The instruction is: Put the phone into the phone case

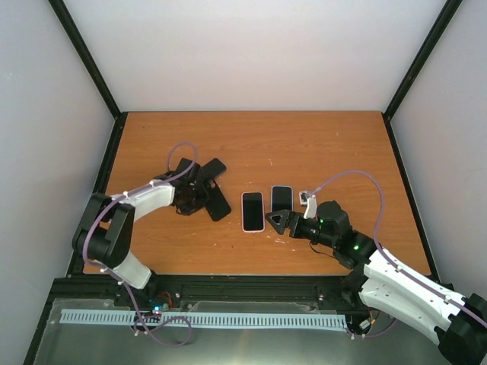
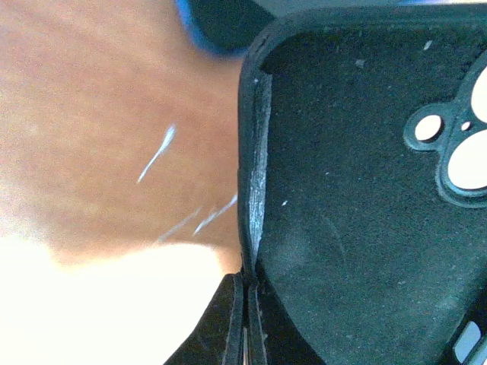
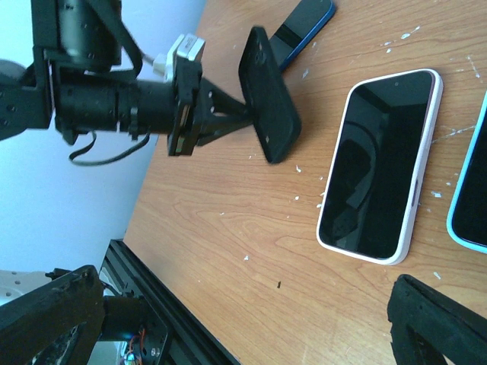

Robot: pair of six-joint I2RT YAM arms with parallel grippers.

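My left gripper (image 1: 196, 196) is shut on the side wall of a black phone case (image 1: 217, 204) and holds it tilted up on its edge. The left wrist view shows the fingertips (image 2: 237, 323) pinching that wall and the case's dark inside (image 2: 358, 198) with camera cutouts. A phone with a pink-white rim (image 1: 253, 211) lies face up at mid-table, and it also shows in the right wrist view (image 3: 380, 163). My right gripper (image 1: 278, 222) is open and empty just right of and in front of that phone. The right wrist view shows the case (image 3: 270, 95) in the left gripper.
A light-blue-rimmed phone (image 1: 281, 198) lies right of the pink one. A dark phone with a blue rim (image 1: 212, 167) lies behind the case, and it also shows in the right wrist view (image 3: 306, 21). The black table frame (image 3: 163, 319) runs along the near edge.
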